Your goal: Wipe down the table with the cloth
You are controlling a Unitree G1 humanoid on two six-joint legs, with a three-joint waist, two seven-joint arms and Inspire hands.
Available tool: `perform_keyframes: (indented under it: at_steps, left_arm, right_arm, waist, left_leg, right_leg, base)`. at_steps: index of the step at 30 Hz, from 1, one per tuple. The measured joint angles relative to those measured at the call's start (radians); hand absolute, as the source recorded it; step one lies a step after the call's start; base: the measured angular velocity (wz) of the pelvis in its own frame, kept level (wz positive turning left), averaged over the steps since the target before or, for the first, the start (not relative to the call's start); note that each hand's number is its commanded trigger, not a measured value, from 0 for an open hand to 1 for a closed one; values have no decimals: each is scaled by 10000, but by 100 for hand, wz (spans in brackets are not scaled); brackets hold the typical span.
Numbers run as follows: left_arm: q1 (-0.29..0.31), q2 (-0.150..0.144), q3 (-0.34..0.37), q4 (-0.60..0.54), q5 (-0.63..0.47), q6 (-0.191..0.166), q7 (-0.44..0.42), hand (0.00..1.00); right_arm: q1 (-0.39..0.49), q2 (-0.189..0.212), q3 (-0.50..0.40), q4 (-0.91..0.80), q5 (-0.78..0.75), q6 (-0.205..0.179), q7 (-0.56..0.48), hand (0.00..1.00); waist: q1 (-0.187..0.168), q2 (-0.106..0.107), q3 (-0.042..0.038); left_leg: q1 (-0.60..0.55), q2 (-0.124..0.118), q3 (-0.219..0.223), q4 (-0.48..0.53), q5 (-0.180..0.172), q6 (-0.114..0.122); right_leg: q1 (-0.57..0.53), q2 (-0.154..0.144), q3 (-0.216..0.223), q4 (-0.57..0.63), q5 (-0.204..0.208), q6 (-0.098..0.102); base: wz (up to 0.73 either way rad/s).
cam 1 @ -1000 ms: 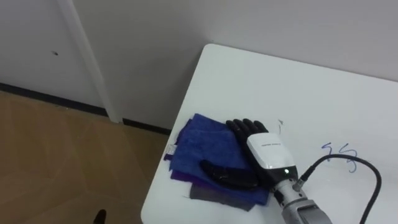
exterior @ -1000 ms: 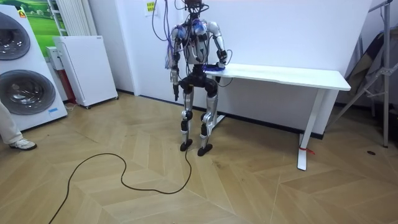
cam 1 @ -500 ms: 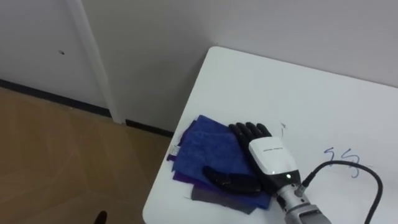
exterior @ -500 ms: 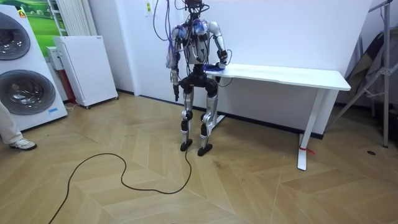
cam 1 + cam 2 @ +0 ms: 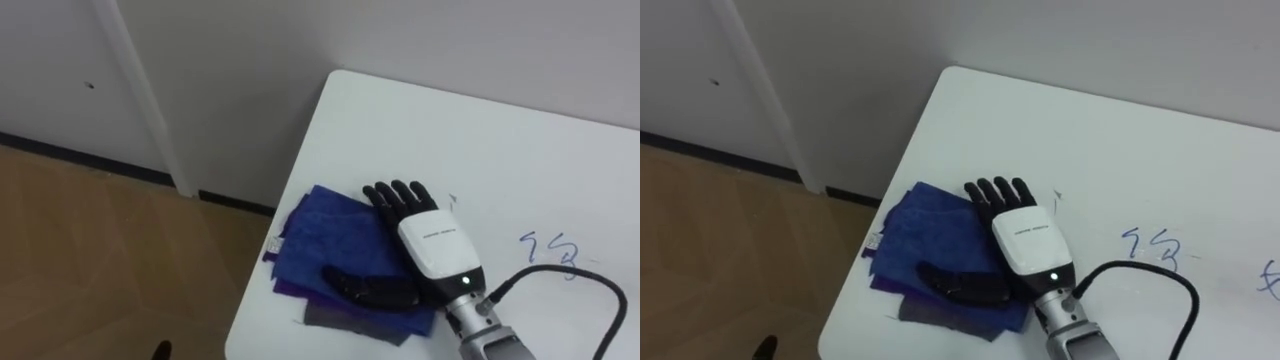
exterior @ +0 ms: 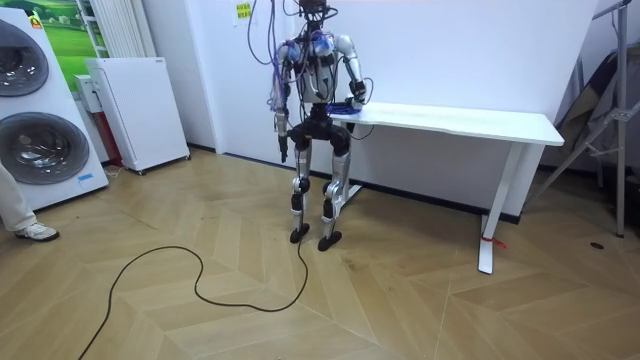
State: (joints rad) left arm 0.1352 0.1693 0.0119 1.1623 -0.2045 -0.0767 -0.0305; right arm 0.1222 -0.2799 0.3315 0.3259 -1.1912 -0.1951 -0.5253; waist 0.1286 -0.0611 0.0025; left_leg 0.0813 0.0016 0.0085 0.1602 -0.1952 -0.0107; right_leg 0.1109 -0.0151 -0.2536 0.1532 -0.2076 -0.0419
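- Left eye view: right hand flat, fingers straight, atop blue cloth at a corner of the white table.
- Right eye view: blue pen marks right of the hand.
- Room view: left hand hangs low; grip cannot be told.

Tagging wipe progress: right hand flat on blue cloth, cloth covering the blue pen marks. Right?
No. The right hand lies flat on the blue cloth, but the cloth sits apart from the blue pen marks, near the table's corner; the left eye view shows it.
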Motion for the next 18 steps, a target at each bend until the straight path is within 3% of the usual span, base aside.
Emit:
perform_keyframes:
  at_steps: [5,11,18]
  left_arm:
    - [-35,-4,-57,188,-9,-4,40,0]
    - [-128,-48,-169,502,-5,-5,79,0]
    - [-366,-37,-464,572,-7,-3,139,0]
  right_arm:
    - [169,11,11,-235,46,-5,6,0]
    - [308,22,215,-286,90,-13,47,0]
    - [423,5,1068,-281,630,6,236,0]
  waist:
    - [-30,36,-45]
    - [-55,69,-25]
    - [114,69,-31]
  left_leg:
    - [47,10,40,3,0,1]
    - [140,16,59,2,0,1]
    - [81,19,80,3,1,2]
  right_leg:
    - [3,1,32,40,6,-6]
    - [29,-6,35,52,6,-6]
    - [-40,-9,54,138,7,-9]
  base:
    - [0]
    - [0]
    - [0]
